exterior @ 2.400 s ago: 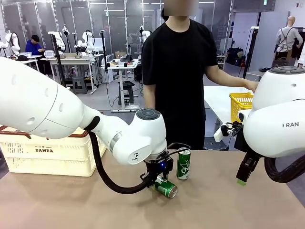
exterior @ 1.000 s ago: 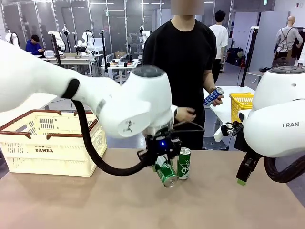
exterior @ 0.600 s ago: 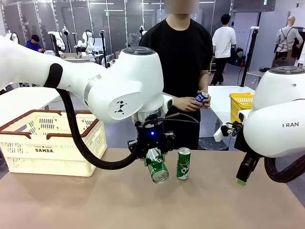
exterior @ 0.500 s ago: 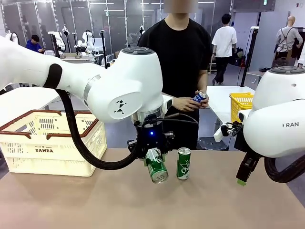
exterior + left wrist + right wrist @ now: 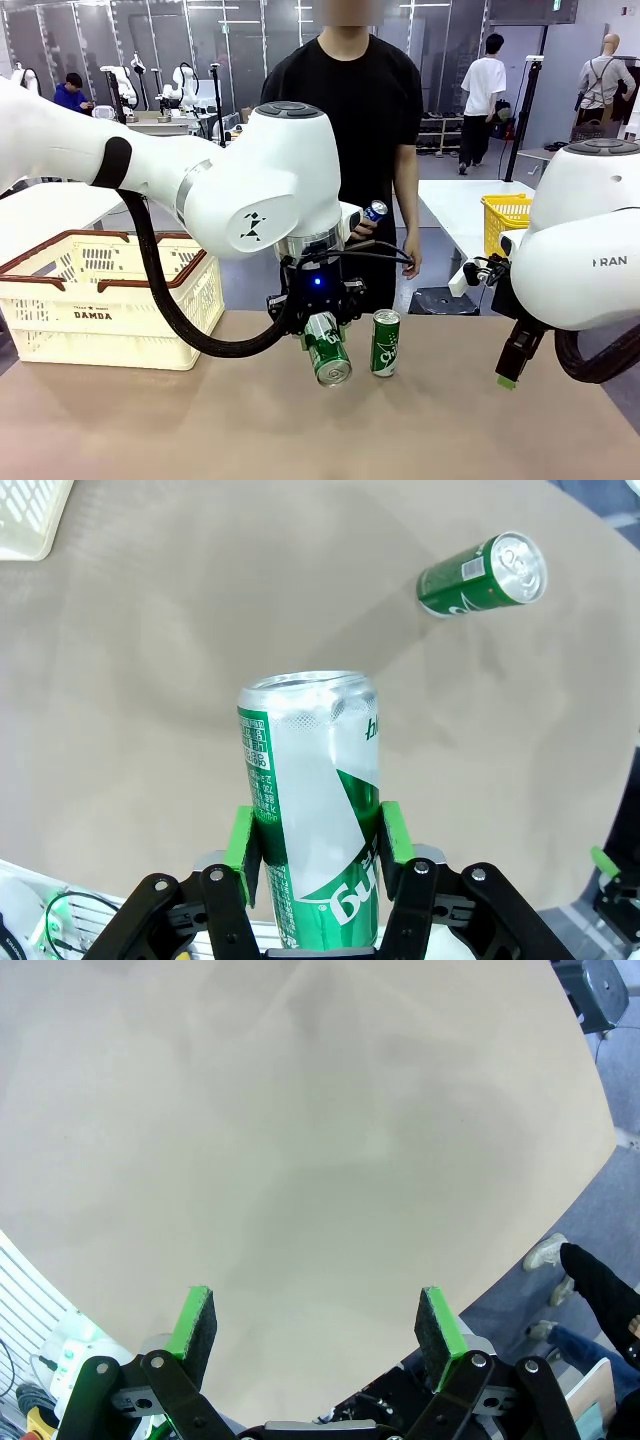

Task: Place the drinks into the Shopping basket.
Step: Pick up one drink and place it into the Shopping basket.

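My left gripper [image 5: 318, 322] is shut on a green drink can [image 5: 327, 350], held tilted above the middle of the table. In the left wrist view that green can [image 5: 308, 820] sits between the green pads [image 5: 241, 842]. A second green can [image 5: 385, 342] stands upright on the table just right of it, also seen as the can [image 5: 482, 575] at the upper right of the wrist view. The person holds a blue and white can [image 5: 373, 211] in one hand. The cream Shopping basket [image 5: 110, 300] marked DAMDA stands at the table's left. My right gripper [image 5: 315, 1325] hangs open over bare table at the right, its finger [image 5: 511, 362] pointing down.
A bright yellow mesh basket [image 5: 503, 218] sits on a white table behind the right arm. The person stands at the far edge, behind the cans. The table's front and right parts [image 5: 450, 430] are bare.
My left gripper lifted the green can off the table and carried it a little left. The person took a blue and white can from the right and brought it in front of the body.
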Tool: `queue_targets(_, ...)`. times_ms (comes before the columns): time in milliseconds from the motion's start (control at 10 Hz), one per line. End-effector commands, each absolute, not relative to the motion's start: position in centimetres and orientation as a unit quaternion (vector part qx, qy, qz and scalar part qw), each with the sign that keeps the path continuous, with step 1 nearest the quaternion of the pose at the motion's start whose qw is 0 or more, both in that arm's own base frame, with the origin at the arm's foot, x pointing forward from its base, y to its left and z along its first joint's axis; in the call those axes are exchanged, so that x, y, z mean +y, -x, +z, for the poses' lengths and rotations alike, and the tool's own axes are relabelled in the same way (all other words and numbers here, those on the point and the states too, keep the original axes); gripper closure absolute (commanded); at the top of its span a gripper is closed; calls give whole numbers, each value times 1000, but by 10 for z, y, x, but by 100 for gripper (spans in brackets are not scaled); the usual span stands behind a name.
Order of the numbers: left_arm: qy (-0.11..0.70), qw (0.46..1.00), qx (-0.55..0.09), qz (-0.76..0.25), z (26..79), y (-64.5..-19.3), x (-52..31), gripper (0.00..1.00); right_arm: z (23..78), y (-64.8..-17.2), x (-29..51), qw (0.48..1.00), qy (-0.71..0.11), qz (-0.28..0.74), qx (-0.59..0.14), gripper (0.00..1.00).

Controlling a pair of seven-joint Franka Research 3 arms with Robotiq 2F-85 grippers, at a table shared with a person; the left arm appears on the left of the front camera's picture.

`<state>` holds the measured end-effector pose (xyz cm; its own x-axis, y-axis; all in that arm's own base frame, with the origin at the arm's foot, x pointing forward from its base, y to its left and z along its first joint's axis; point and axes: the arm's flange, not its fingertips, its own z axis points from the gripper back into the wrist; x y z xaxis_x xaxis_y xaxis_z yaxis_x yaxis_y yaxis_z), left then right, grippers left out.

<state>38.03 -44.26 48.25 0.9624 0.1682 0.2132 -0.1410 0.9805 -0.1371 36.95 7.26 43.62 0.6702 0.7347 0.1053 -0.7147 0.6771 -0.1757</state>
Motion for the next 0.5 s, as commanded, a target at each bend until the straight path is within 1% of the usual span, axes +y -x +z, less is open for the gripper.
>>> queue_targets(0, 60, 989, -113, 77, 482, -380, -443, 43, 436, -369, 71, 911, 62, 400, -82, 0)
queue_targets(300, 76, 982, -130, 113, 525, -409, -375, 43, 436, -369, 71, 911, 62, 400, -82, 0)
queue_targets(400, 53, 984, -119, 123, 536, -421, -347, 43, 436, -369, 71, 911, 62, 400, -82, 0)
